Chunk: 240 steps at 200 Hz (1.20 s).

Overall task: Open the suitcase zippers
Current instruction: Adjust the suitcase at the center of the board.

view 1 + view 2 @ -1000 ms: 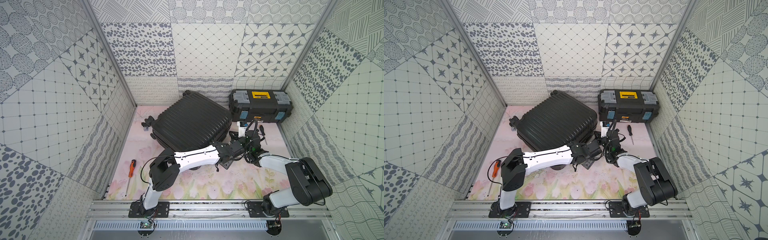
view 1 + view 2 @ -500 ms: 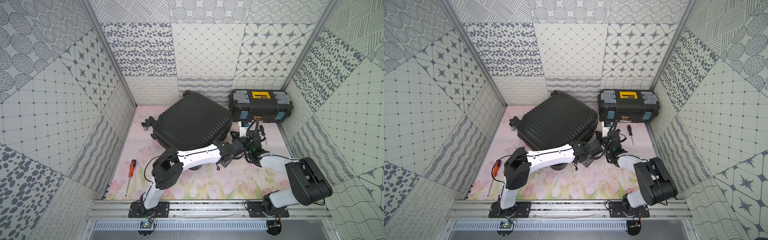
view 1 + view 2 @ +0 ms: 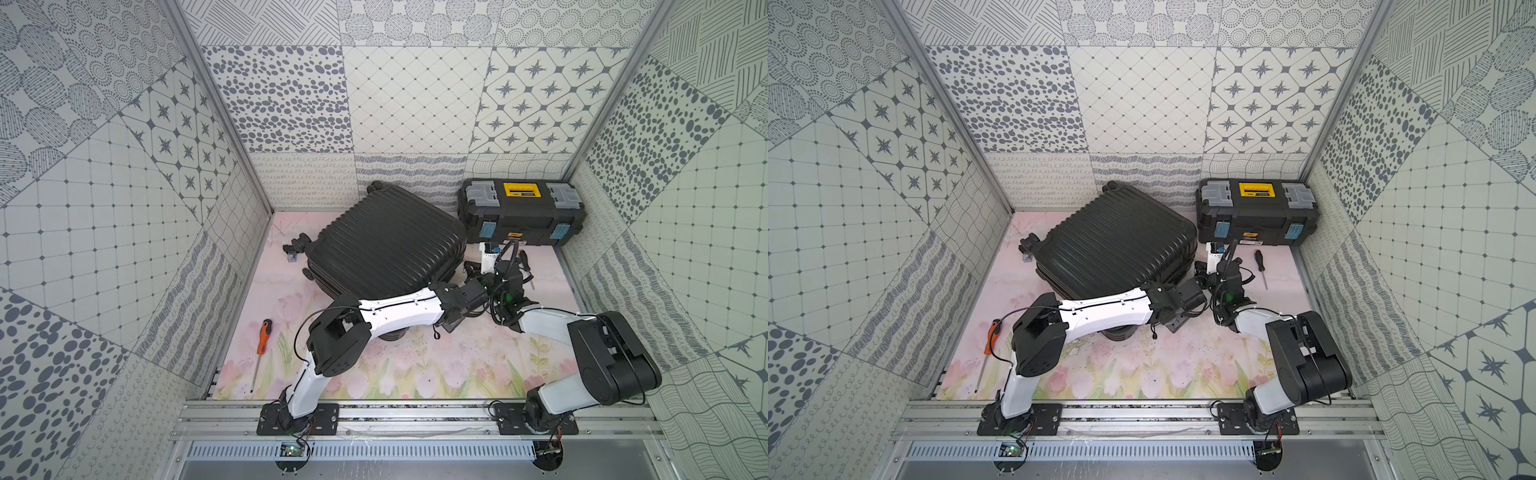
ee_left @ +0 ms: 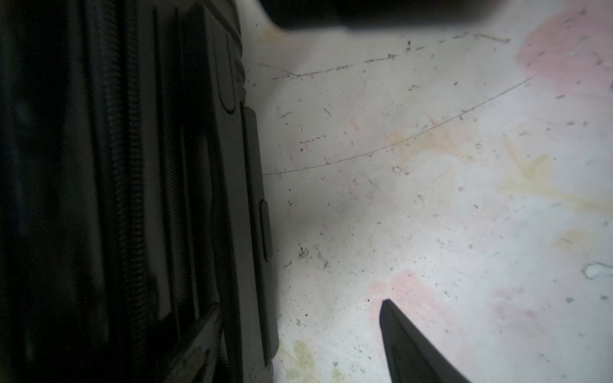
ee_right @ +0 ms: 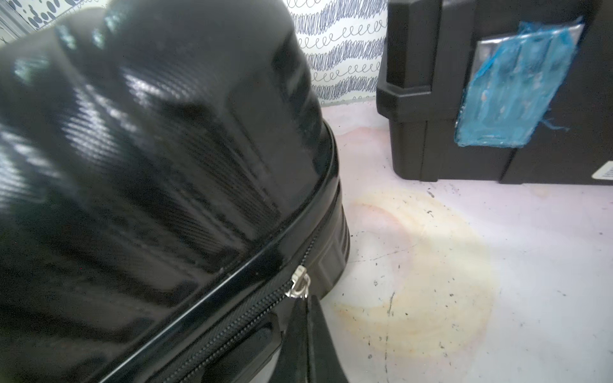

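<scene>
Clamped shut, the right gripper [image 5: 305, 318] touched the silver slider [image 5: 298, 283] of the zippers [image 5: 229, 331] at the suitcase's [image 3: 386, 245] corner. The left gripper [image 3: 476, 293] stood spread and empty beside the suitcase's side. The suitcase lay flat on the floral mat [image 3: 415, 374], the toolbox [image 3: 521, 216] just beside it.

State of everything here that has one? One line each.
suitcase: lying flat, shells together
toolbox: lid shut
zipper pull: at the suitcase corner nearest the toolbox
right gripper: shut on the zipper pull
left gripper: open, empty, beside the suitcase
orange screwdriver: lying loose
</scene>
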Tool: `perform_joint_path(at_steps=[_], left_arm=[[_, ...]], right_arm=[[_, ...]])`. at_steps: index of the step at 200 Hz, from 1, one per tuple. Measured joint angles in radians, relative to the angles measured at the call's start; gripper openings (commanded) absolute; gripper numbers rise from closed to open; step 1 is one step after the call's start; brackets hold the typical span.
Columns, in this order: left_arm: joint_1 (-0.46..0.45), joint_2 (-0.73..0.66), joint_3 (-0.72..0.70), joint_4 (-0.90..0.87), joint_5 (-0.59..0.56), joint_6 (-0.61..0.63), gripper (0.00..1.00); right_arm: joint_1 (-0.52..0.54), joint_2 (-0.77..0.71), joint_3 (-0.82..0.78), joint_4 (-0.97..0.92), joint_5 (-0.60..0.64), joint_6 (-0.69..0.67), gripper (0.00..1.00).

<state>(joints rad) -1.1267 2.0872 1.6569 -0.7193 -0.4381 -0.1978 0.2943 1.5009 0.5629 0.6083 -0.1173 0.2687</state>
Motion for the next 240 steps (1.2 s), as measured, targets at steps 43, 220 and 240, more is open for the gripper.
perform_joint_path(at_steps=[43, 220, 240], left_arm=[[0.007, 0.019, -0.072, 0.088, -0.040, 0.003, 0.56], [0.072, -0.565, -0.725, 0.278, 0.138, 0.306, 0.00], [0.071, -0.696, -0.822, 0.288, 0.185, 0.377, 0.00]], right_arm=[[-0.003, 0.016, 0.011, 0.029, 0.013, -0.005, 0.00], [0.394, -0.492, -0.294, -0.144, 0.213, -0.006, 0.00], [0.419, -0.608, -0.318, -0.224, 0.252, -0.008, 0.00]])
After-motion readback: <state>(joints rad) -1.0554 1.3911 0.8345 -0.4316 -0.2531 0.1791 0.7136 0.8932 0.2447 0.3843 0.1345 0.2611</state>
